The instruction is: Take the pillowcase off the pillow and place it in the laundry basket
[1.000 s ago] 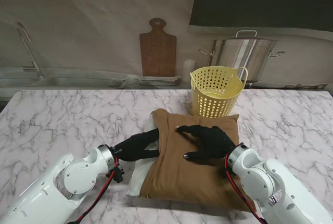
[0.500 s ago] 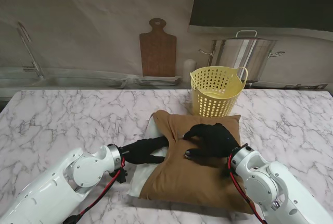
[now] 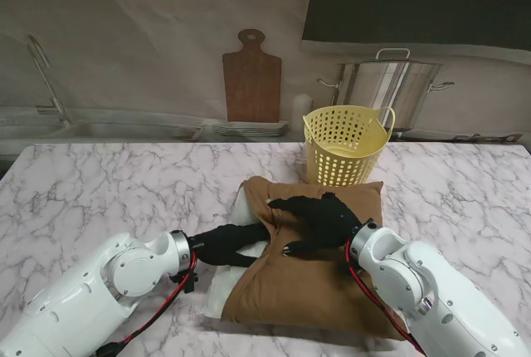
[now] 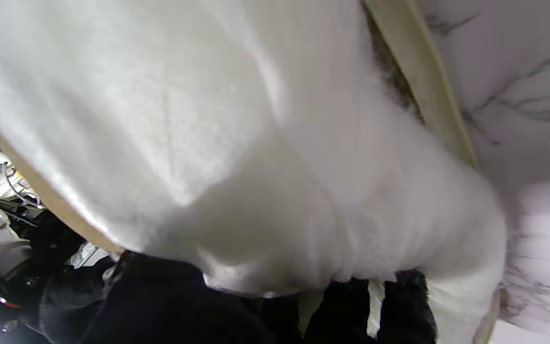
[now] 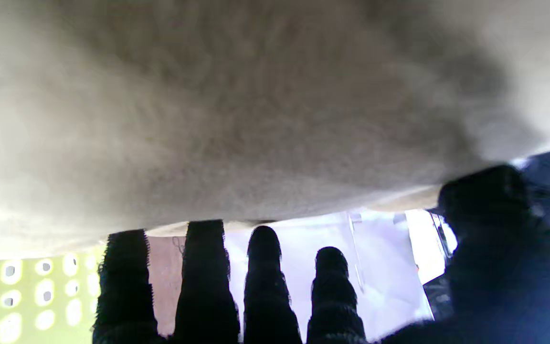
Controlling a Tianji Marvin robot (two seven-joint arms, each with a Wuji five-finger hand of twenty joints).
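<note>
The pillow lies mid-table in its brown pillowcase point(image 3: 315, 278). Its white body point(image 3: 217, 286) sticks out of the case's open left side. My left hand point(image 3: 226, 243) is at that opening, its black fingers closed on bunched white pillow point(image 4: 265, 157); the case's edge point(image 4: 423, 100) runs beside it. My right hand point(image 3: 319, 220) rests palm-down on top of the pillowcase with fingers spread. In the right wrist view its fingers point(image 5: 265, 286) stretch out straight along the brown fabric point(image 5: 237, 119). The yellow laundry basket point(image 3: 344, 146) stands upright just beyond the pillow.
A wooden cutting board point(image 3: 251, 79) and a steel stockpot point(image 3: 390, 83) stand against the back wall. The marble table point(image 3: 99, 191) stretches left of the pillow, and a sink faucet point(image 3: 46, 79) sits at the far left.
My right hand has shifted left across the pillowcase. My left hand has moved lower at the opening.
</note>
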